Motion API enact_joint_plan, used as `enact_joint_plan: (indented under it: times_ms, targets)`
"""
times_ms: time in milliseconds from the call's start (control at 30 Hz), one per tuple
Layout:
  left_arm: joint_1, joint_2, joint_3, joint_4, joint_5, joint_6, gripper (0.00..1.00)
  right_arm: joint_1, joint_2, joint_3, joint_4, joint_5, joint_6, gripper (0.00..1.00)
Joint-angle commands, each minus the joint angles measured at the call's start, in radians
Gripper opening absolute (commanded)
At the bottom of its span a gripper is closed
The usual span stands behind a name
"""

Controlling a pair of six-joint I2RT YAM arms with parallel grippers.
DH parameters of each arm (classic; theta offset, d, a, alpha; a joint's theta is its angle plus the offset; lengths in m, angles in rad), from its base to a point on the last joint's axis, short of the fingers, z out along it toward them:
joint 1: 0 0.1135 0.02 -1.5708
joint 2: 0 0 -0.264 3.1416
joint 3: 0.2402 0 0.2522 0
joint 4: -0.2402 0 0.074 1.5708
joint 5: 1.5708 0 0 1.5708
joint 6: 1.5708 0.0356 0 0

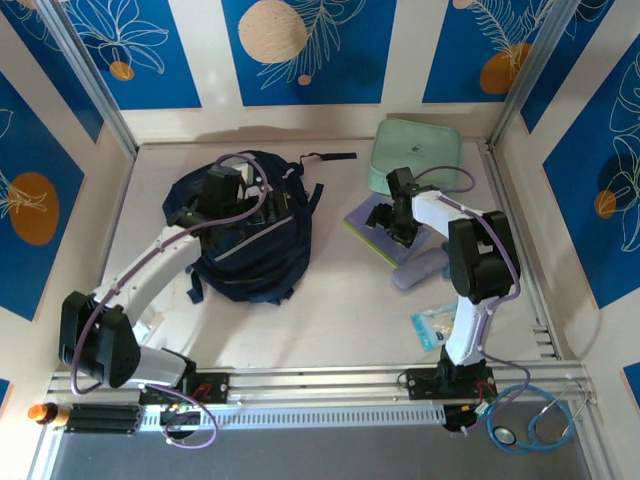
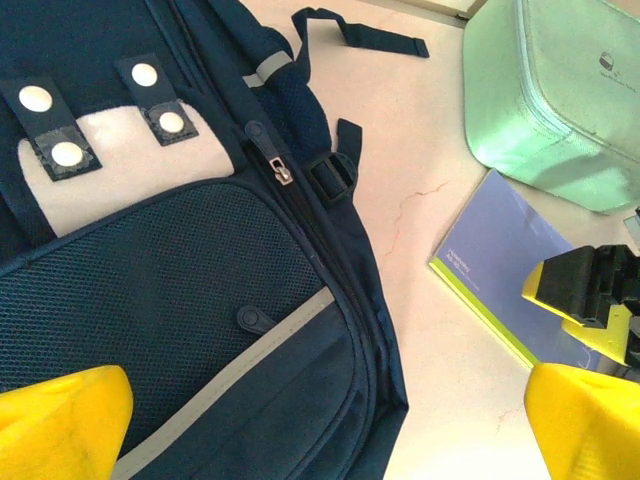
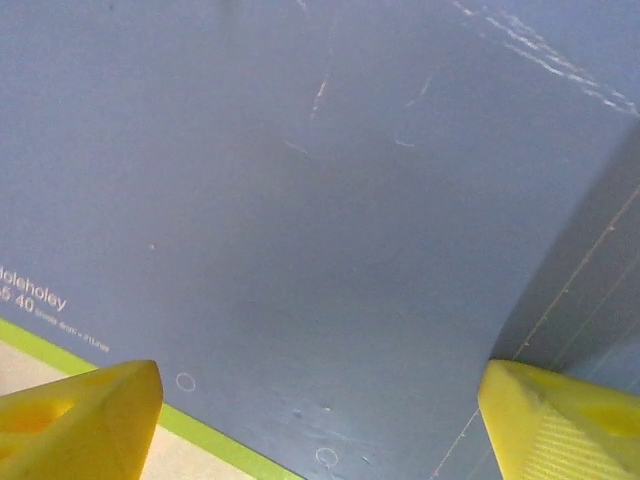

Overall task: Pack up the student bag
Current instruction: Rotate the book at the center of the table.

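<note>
Risk: notebook (image 3: 300,200) flat on table (image 1: 350,310) — right hand (image 3: 320,425), wide and empty over it, may scrape cover. Left of it student bag (image 1: 250,235), looks zipped; left hand (image 2: 320,420) wide above.

The student bag (image 1: 255,250) lies on the left half of the surface (image 1: 340,310), and one strap (image 1: 330,157) trails from its far side toward the right. The zip case (image 1: 420,150) sits in the far right corner. Just near of the case lies a book (image 1: 362,222), between the bag and the right wall, apart from the bag. A pouch (image 1: 420,268) lies against the book's near right edge. Nearer still, well apart from the pouch, a small packet (image 1: 433,327) rests beside the right arm's base. A stethoscope (image 1: 535,425) lies off the surface at the near right corner. The left fingers (image 2: 60,420) hang over the bag, and the right fingers (image 3: 80,420) hang over the book.
</note>
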Motion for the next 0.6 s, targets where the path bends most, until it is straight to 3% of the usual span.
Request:
enact_joint_plan:
  times_ms: [0,333,567]
  targets:
    - [0.002,0.005,-0.025,0.048,0.046,-0.04,1.0,0.046,-0.008,-0.056,-0.028,-0.122,0.07,0.83]
    - [-0.075,0.12,-0.045,0.237,0.146,-0.204,1.0,0.198,-0.065,-0.135,0.216,-0.344,0.321,0.8]
    - [-0.16,0.258,0.03,0.262,0.181,-0.259,0.97,0.143,-0.182,-0.103,0.126,-0.201,0.204,0.78]
